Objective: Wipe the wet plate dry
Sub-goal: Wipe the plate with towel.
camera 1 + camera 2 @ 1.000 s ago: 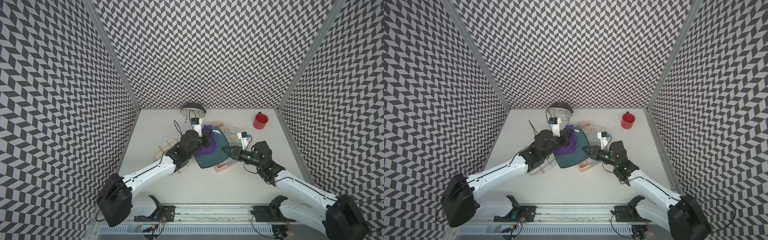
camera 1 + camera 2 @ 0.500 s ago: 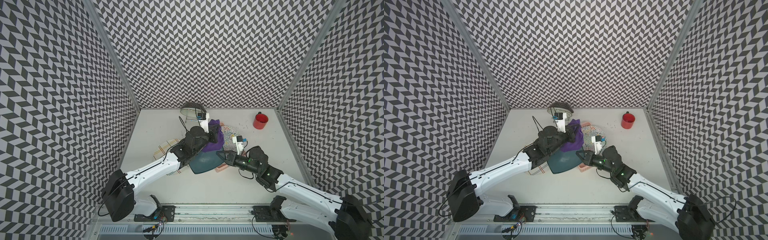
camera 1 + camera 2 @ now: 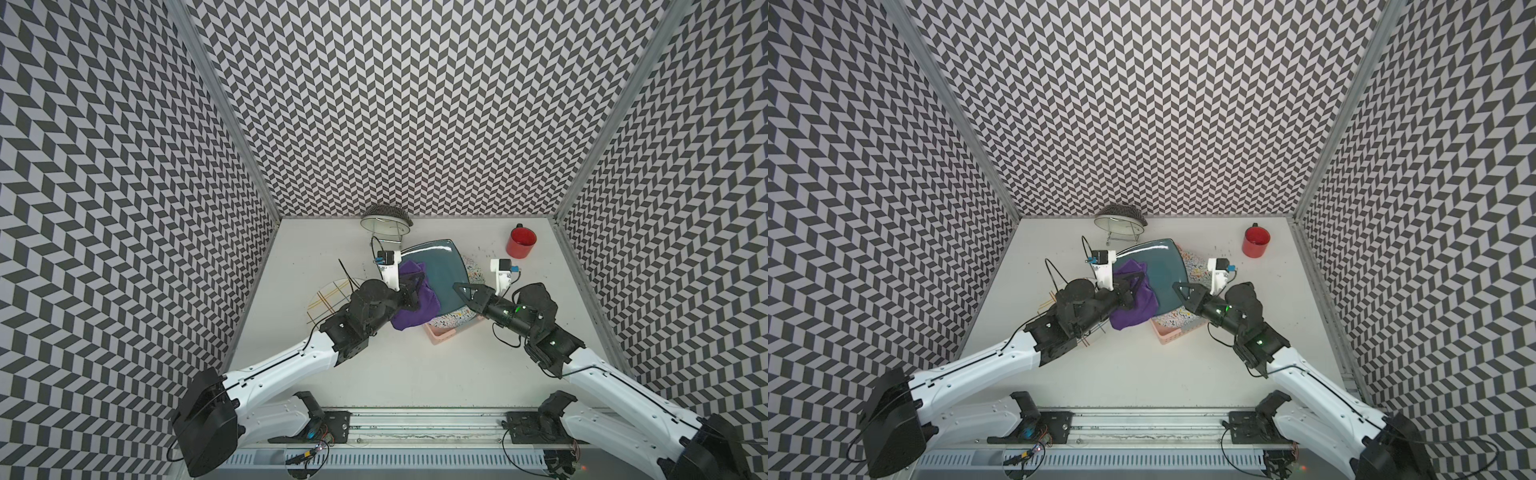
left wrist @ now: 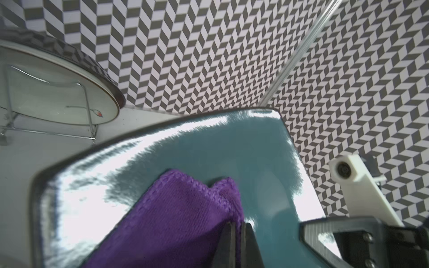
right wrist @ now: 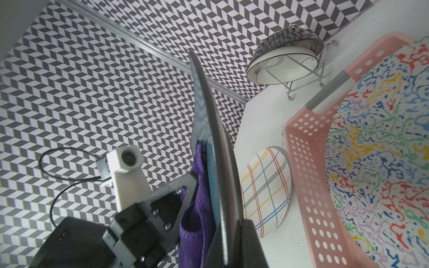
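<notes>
l claw (image 4: 238, 226) pinches purple cloth (image 3: 415, 316) on teal plate (image 3: 440, 266), r claw (image 3: 462, 293) clamps its edge.

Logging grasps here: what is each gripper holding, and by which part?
The left gripper pinches a fold of the purple cloth; the right gripper clamps the teal plate by its rim.

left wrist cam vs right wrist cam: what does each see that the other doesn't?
Left wrist only: the broad glossy face of the teal plate, with glare across it.

Right wrist only: that plate edge-on, clamped in the right tool. It also shows the pink basket holding a speckled plate, and a checked plate lying flat beside the basket.

Both: the teal plate, the purple cloth against its face, the left tool shut on that cloth, and the tilted bowl.
</notes>
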`<action>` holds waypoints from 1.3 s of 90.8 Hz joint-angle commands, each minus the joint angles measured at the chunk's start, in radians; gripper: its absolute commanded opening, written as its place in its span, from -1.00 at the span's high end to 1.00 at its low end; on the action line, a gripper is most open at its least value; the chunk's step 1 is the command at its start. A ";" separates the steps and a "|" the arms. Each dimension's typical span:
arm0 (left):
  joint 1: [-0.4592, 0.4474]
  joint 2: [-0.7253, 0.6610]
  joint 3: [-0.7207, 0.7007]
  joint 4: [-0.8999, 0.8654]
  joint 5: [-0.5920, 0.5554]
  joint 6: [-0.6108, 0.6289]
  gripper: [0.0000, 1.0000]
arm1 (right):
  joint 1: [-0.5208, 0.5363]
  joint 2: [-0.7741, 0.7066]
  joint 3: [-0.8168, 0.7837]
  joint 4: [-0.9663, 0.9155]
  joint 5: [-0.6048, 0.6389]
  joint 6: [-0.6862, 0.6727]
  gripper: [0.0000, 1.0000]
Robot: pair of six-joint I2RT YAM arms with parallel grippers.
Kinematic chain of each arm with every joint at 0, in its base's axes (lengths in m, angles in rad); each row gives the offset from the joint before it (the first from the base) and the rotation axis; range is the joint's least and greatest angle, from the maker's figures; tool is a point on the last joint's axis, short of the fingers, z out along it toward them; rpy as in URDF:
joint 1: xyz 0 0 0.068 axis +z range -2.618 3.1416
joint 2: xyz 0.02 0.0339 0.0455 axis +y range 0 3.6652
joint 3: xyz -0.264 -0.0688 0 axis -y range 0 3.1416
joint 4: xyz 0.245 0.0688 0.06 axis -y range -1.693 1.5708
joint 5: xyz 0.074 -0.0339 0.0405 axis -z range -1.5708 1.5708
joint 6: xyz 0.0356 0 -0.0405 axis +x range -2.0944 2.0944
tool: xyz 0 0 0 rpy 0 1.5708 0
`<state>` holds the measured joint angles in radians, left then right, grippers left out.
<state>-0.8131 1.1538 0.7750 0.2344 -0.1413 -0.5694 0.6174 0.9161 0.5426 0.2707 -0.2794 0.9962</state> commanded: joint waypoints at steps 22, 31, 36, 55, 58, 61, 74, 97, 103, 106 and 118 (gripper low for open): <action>-0.215 0.140 0.019 0.082 0.030 0.174 1.00 | -0.047 -0.095 0.061 0.346 -0.085 0.084 1.00; -0.137 0.111 -0.017 0.081 0.004 0.086 1.00 | -0.071 -0.099 0.070 0.355 -0.123 0.088 1.00; -0.030 0.074 -0.016 0.068 0.055 0.029 1.00 | -0.069 -0.099 0.072 0.342 -0.181 0.077 1.00; 0.140 0.105 0.161 -0.011 0.213 0.119 1.00 | 0.095 -0.097 -0.026 0.396 -0.164 0.022 1.00; 0.108 0.139 0.194 -0.029 0.226 0.146 1.00 | 0.101 -0.087 -0.026 0.408 -0.167 0.020 1.00; 0.068 0.175 0.212 -0.039 0.218 0.167 1.00 | 0.102 -0.076 -0.021 0.419 -0.170 0.022 1.00; -0.047 0.249 0.169 0.031 0.181 0.169 1.00 | 0.068 -0.075 0.017 0.421 -0.117 0.022 1.00; 0.254 0.007 0.026 0.250 0.520 -0.205 1.00 | -0.262 -0.191 0.012 0.302 -0.231 0.113 1.00; 0.374 -0.056 -0.051 0.460 0.658 -0.431 1.00 | -0.333 -0.222 -0.021 0.379 -0.292 0.184 1.00; 0.413 -0.072 -0.075 0.566 0.705 -0.530 1.00 | -0.351 -0.227 -0.042 0.434 -0.320 0.229 1.00; 0.469 -0.045 -0.138 0.979 0.770 -0.918 1.00 | -0.362 -0.189 -0.115 0.777 -0.402 0.402 1.00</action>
<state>-0.3496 1.0847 0.6727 0.7494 0.4412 -1.0359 0.2489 0.7307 0.4526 0.4927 -0.5083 1.2045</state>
